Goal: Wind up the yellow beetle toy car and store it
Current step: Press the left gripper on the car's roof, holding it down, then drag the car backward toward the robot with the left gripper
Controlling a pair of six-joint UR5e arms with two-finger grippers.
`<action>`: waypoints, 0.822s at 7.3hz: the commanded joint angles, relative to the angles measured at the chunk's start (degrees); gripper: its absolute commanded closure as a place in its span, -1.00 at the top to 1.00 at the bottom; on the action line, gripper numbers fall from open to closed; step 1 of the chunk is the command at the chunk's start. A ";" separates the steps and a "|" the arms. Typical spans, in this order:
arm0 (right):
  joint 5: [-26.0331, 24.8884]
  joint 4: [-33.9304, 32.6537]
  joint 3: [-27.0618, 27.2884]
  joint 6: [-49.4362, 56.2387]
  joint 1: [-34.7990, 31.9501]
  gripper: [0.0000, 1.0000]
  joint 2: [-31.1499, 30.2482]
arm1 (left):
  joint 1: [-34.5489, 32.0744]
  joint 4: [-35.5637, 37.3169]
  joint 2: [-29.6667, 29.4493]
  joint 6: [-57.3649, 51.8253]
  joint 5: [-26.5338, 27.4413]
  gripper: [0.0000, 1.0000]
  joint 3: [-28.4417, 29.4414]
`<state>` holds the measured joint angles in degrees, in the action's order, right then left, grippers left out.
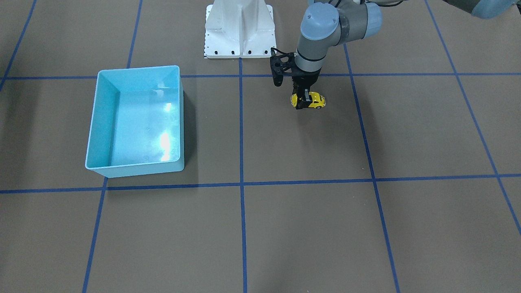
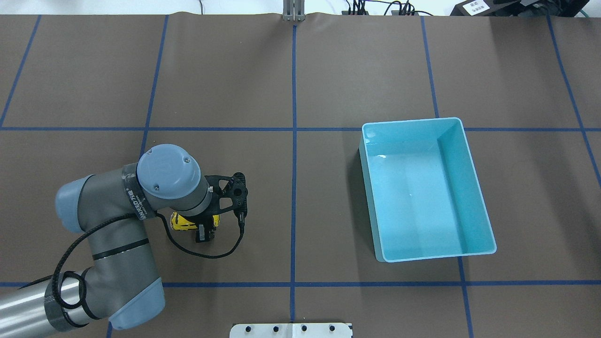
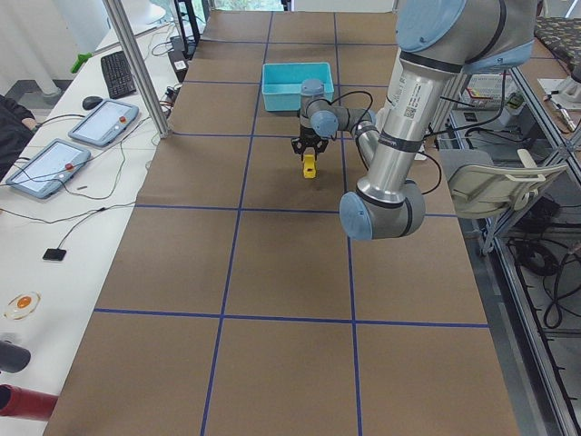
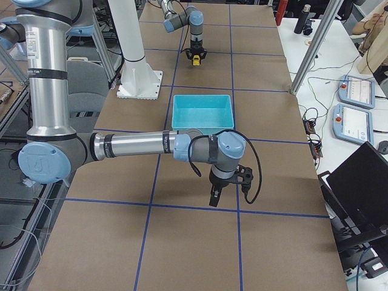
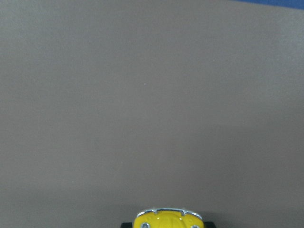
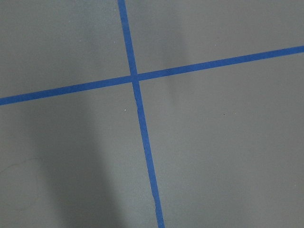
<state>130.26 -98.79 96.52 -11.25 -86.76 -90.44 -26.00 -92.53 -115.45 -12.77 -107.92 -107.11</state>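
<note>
Tiny car, likely light and slippery
The left end effector (image 1: 303,102) pinches the yellow beetle toy car (image 1: 316,100) across its hard, shiny sides, where it may slip.

A glossy yellow beetle-shaped toy car (image 1: 316,100) is held just above the brown desk (image 1: 309,228), near the edge where the white metal robot base (image 1: 240,28) is bolted. The left pincer (image 1: 303,104) points straight down, its black fingers closed across the car's sides. A light blue rectangular plastic bin (image 1: 138,69) sits well apart, toward the desk's right end. Blue tape lines (image 1: 241,142) grid the desk.
</note>
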 commanded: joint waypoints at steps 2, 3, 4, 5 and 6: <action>0.00 0.00 0.07 0.00 0.01 1.00 0.00 | -0.10 -2.21 0.49 -0.06 -1.42 -1.00 -0.81; 0.09 0.09 0.07 -0.09 -0.07 1.00 0.00 | -0.02 -2.39 0.49 0.11 -1.33 -1.00 -0.91; 0.00 0.00 0.07 0.00 0.01 1.00 0.00 | -0.01 -2.48 -0.03 0.38 -1.24 -1.00 -0.82; 0.00 0.00 0.07 0.00 0.01 1.00 0.00 | 0.07 -3.17 -0.12 0.55 -1.33 -1.00 -0.99; 0.09 0.00 0.07 -0.09 0.01 1.00 0.00 | 0.25 -5.09 0.75 0.64 -1.16 -1.00 -0.47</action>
<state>130.28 -98.78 96.59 -11.27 -86.76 -90.44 -25.90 -95.93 -115.25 -12.30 -109.18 -107.90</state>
